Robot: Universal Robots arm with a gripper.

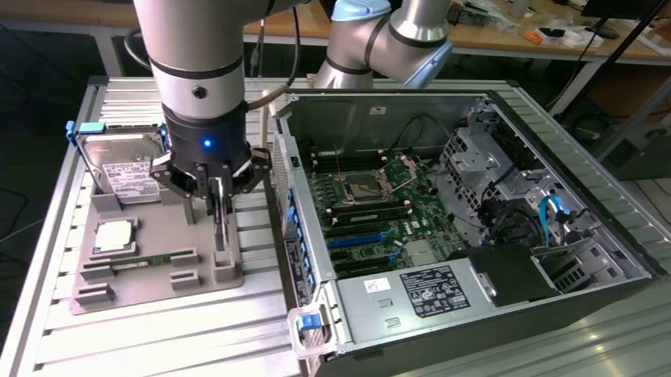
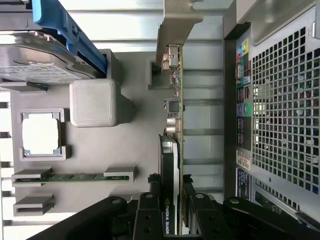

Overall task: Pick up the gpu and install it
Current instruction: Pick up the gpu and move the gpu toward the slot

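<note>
The gpu [image 1: 219, 228] stands on edge at the right side of the grey fixture tray [image 1: 157, 287], close to the open computer case [image 1: 493, 102]. My gripper [image 1: 216, 200] hangs straight down over it, fingers shut on the card's upper edge. In the wrist view the gpu [image 2: 171, 145] runs away from my gripper [image 2: 170, 182], with its black shroud between the fingers and its pale metal bracket [image 2: 175, 25] at the far end. Its lower edge sits at the tray's holder post [image 1: 225, 267]; I cannot tell whether it is lifted.
A silver hard drive [image 1: 126, 165] in a blue caddy, a CPU [image 1: 113, 234] and a green memory stick [image 1: 141, 259] share the tray. The case's motherboard [image 1: 388, 212] shows blue slots [image 1: 357, 239]. The perforated rear panel [image 2: 280, 100] is very near the card.
</note>
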